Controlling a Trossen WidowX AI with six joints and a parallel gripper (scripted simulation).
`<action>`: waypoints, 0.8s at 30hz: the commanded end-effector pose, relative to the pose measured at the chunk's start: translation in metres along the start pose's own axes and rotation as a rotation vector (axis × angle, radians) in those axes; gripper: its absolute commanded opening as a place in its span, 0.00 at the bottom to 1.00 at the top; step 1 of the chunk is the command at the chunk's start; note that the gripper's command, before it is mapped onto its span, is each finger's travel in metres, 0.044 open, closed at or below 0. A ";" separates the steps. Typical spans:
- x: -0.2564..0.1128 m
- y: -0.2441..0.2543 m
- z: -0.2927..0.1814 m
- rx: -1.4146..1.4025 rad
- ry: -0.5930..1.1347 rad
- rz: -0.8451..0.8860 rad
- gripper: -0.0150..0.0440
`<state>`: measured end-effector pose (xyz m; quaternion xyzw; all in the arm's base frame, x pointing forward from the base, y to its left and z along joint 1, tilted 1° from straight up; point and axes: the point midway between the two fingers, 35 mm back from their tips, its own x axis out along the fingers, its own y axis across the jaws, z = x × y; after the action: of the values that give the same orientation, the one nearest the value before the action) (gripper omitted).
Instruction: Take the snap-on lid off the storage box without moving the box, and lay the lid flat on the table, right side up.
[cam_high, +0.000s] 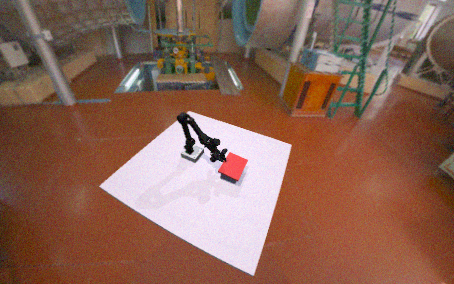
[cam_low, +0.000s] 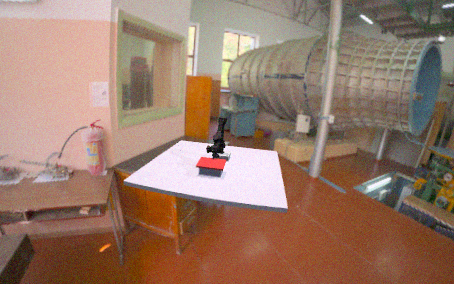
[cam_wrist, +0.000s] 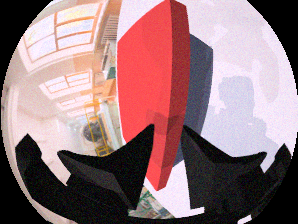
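Observation:
The red lid lies right side up over the dark grey-blue storage box. In the wrist view the box shows along the lid's side rim; whether the lid's near edge has come free of it, I cannot tell. My gripper is open around the lid's near edge, with one black finger on each side of it. In the exterior view the fingertips are hard to make out behind the lid. The box stands on the white table top.
The arm's grey base stands on the table behind the gripper. The table's edges drop off on all sides. Shadows of the arm fall on the white top. A wooden desk stands beneath and behind the table in the exterior view.

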<state>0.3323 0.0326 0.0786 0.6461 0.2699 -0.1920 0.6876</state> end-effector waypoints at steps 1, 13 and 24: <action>0.000 0.001 0.000 0.000 0.000 0.001 0.25; 0.001 0.001 0.000 0.000 0.000 0.001 0.25; 0.002 0.002 0.000 0.000 0.000 0.001 0.25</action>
<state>0.3342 0.0329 0.0787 0.6461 0.2700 -0.1919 0.6876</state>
